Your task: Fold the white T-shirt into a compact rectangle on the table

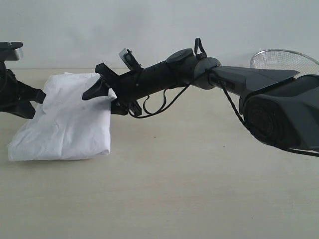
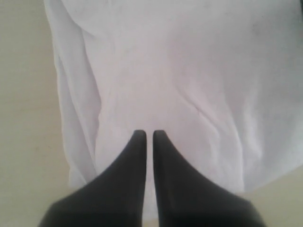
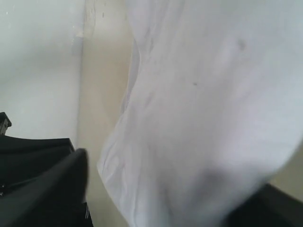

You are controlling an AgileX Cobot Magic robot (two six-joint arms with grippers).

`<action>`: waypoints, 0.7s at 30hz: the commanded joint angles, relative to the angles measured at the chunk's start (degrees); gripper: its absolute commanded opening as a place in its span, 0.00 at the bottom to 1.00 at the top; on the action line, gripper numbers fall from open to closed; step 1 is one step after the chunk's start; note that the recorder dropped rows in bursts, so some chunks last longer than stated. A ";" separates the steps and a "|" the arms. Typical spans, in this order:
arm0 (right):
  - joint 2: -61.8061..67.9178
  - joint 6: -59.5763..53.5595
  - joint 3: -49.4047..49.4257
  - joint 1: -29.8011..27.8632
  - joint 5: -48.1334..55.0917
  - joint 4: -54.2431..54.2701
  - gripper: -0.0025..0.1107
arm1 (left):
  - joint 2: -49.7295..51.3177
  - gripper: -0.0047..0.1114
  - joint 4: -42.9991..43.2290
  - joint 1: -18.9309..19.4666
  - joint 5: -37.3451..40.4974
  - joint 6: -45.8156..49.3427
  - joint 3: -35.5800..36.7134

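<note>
A pale beige table (image 1: 199, 174) fills the foreground. The folded white T-shirt (image 1: 65, 124) lies on it beneath the left gripper (image 2: 148, 135), whose jaws are pressed together. The right gripper (image 1: 99, 103) stands spread, with the shirt's edge between its jaws. Beyond are a wire basket (image 1: 284, 59) and a plain white wall (image 1: 149, 25).

Round wire-mesh metal basket (image 1: 284, 59) at the far right, plain pale wall (image 1: 149, 25) behind it.
</note>
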 commanded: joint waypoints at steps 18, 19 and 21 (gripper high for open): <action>-4.38 12.39 -0.57 -0.99 2.92 -17.15 0.41 | -0.39 0.08 -3.53 0.10 2.09 0.24 -0.19; -4.63 13.36 -0.57 -0.99 3.08 -20.35 0.46 | -0.39 0.08 -3.69 0.10 2.09 0.24 -0.19; -4.75 14.15 -0.57 -0.99 3.77 -23.23 0.52 | -0.39 0.08 -3.97 0.10 2.09 0.24 -0.19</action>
